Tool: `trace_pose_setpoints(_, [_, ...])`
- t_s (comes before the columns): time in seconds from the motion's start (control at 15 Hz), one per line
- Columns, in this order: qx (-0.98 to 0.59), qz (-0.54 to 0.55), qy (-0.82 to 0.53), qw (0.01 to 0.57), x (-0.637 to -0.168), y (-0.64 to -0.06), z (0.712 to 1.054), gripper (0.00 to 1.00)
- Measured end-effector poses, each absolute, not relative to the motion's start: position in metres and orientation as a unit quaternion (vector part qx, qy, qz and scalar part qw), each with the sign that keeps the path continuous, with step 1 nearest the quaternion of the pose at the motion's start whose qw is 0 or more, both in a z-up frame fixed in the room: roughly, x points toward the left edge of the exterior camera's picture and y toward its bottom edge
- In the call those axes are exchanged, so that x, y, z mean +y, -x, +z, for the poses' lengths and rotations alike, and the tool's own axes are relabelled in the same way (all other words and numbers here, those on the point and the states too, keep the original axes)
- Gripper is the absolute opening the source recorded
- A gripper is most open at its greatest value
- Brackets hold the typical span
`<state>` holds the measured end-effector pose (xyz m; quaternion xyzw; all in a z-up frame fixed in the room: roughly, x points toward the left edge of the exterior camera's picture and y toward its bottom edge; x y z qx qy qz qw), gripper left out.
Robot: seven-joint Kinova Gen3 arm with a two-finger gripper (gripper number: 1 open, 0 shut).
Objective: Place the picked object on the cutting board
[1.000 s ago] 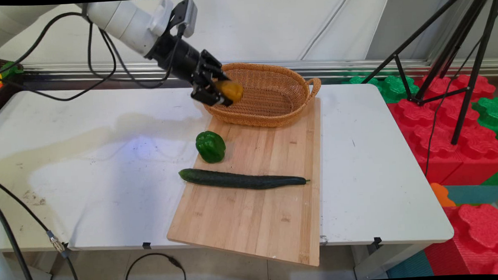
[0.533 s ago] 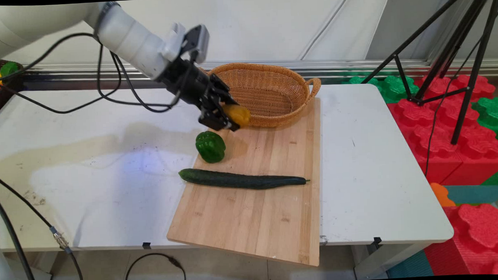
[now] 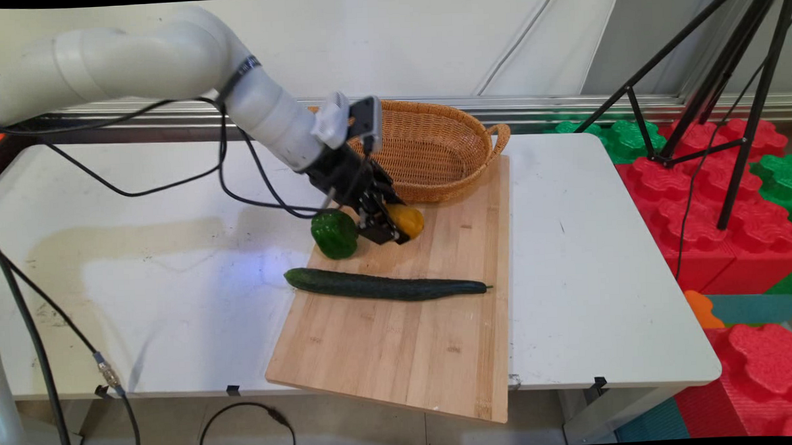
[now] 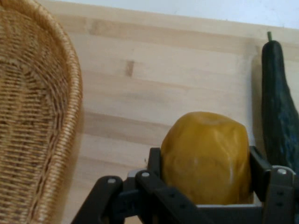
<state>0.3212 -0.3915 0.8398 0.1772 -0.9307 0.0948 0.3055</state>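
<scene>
Main view: the gripper (image 3: 396, 228) is low over the far part of the wooden cutting board (image 3: 400, 341), its fingers clenched on a yellow bell pepper (image 3: 409, 220). The pepper sits at the tip of the fingers, on their right side in the picture, close above or at the board; contact with the board cannot be confirmed. A green bell pepper (image 3: 334, 233) stands just beside the gripper on its left, at the board's left edge. A cucumber (image 3: 385, 286) lies on the board nearer the camera, long axis running left to right, apart from the gripper. A wicker basket (image 3: 433, 149) stands behind the gripper at the board's far end. The board rests on the white surface (image 3: 140, 258).

Hand view: the yellow bell pepper (image 4: 205, 156) fills the gap between the two fingers (image 4: 155, 163), gripped on both flanks. Bare board (image 4: 149, 84) lies directly ahead of it. The basket wall (image 4: 37, 116) stands to the left, the cucumber (image 4: 278, 107) to the right, its long axis parallel to the gripper's line of sight.
</scene>
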Motion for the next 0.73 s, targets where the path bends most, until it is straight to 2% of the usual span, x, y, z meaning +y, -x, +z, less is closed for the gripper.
trace_pose_setpoints(0.53, [-0.932, 0.086, -0.197, 0.292, -0.399, -0.299, 0.804, 0.00])
trace_pose_setpoints(0.6, [-0.931, 0.086, -0.199, 0.293, -0.400, -0.297, 0.802, 1.00])
trace_pose_setpoints(0.73, [-0.930, 0.086, -0.201, 0.295, -0.402, -0.294, 0.799, 1.00])
